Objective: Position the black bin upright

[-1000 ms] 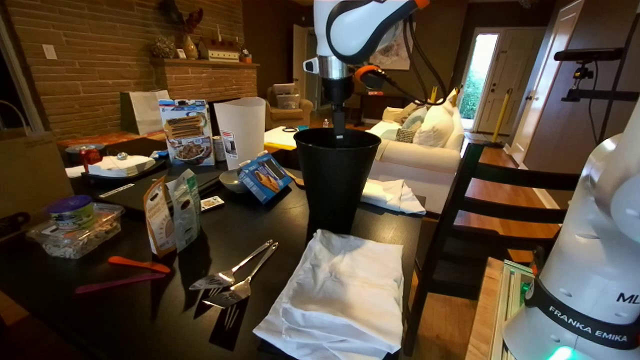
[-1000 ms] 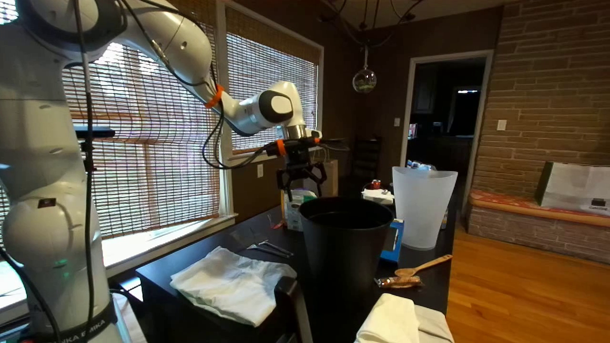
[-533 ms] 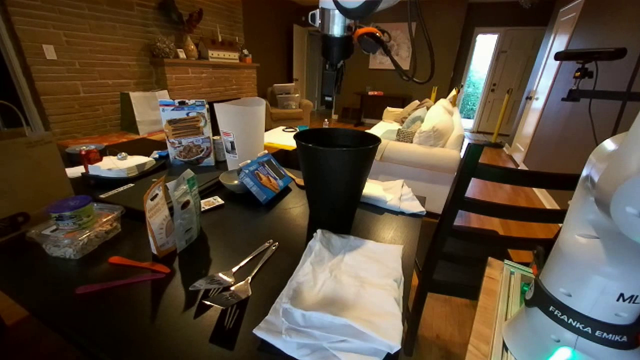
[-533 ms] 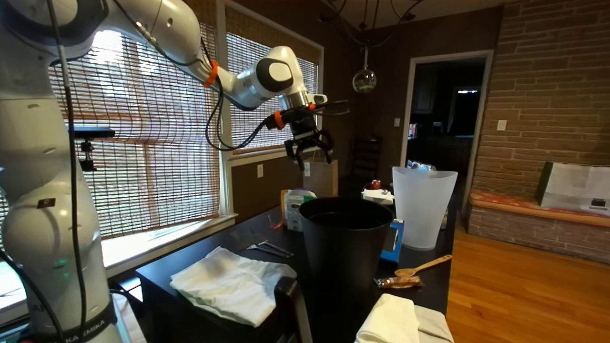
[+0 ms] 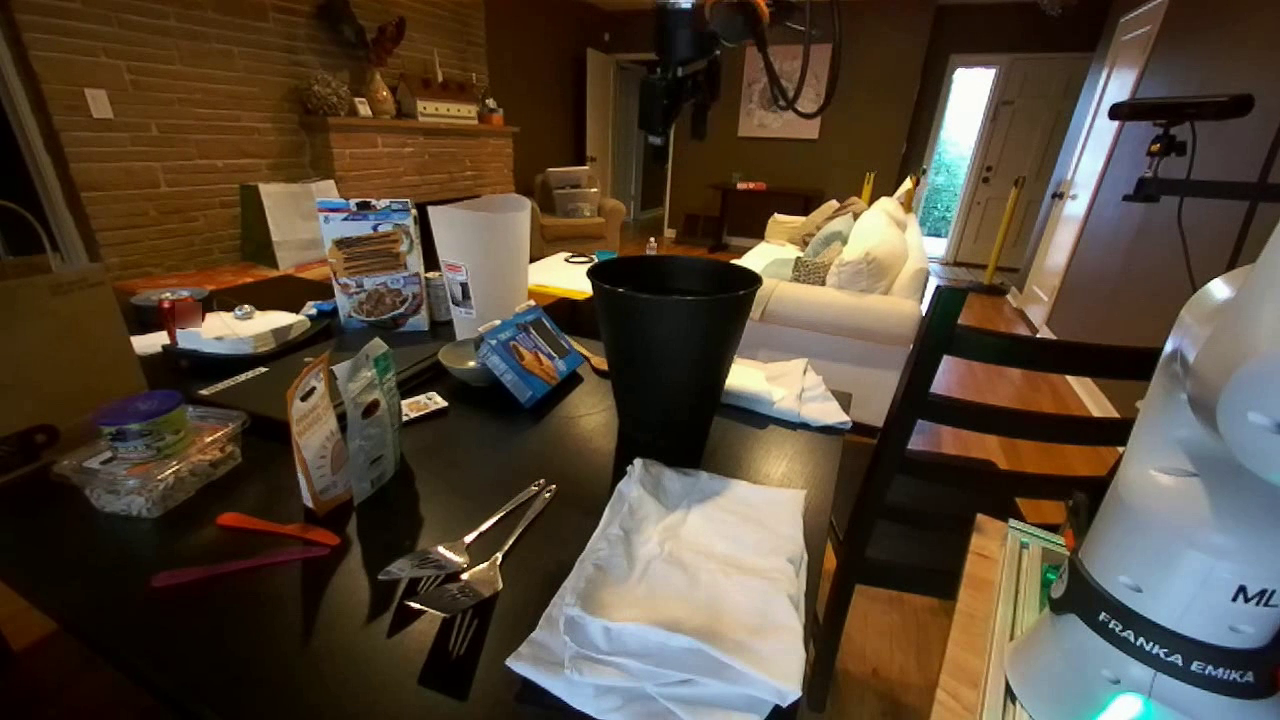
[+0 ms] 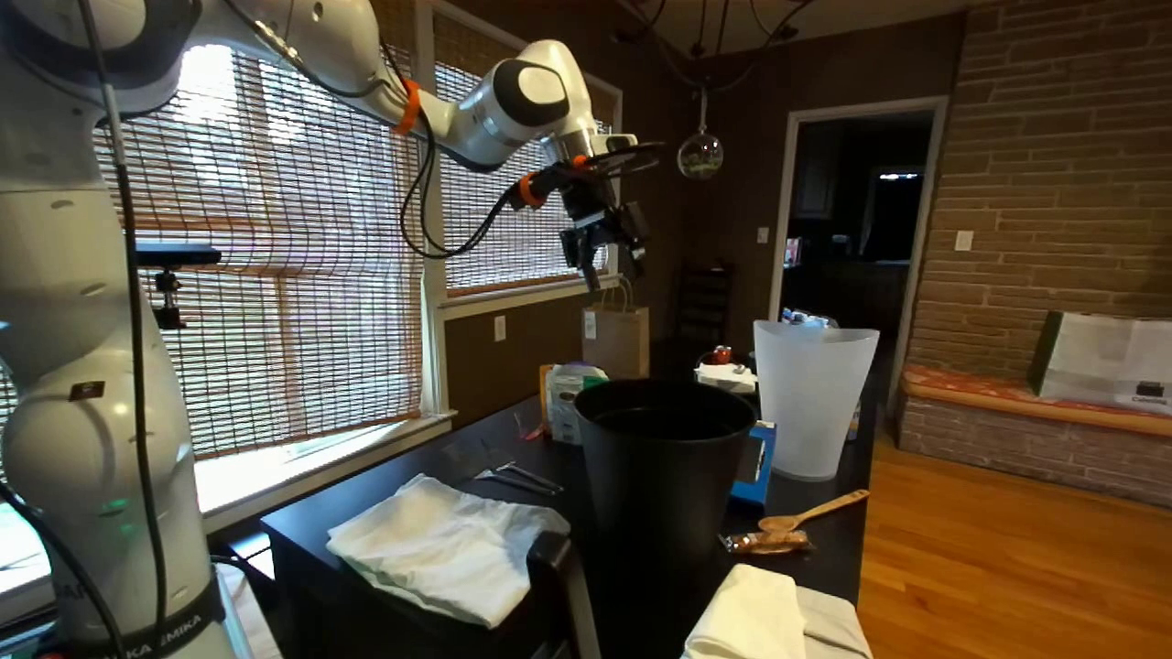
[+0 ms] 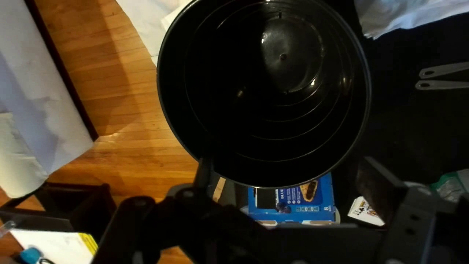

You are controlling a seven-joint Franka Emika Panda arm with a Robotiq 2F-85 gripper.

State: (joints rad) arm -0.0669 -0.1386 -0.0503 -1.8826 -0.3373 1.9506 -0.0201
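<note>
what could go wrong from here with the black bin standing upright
If the open gripper lowers, it might catch the black bin at its rim and tip it. A toppling bin could hit the blue snack bar box tilted beside it, or perhaps knock the wooden spoon off the nearby edge of the table.

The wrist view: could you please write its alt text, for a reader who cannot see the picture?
The black bin, seen from above into its round mouth, fills the upper middle. Along the bottom is the open hand, blurred; a blue box shows partly between hand and bin. Wooden floor shows at left, two utensil handles at right.
</note>
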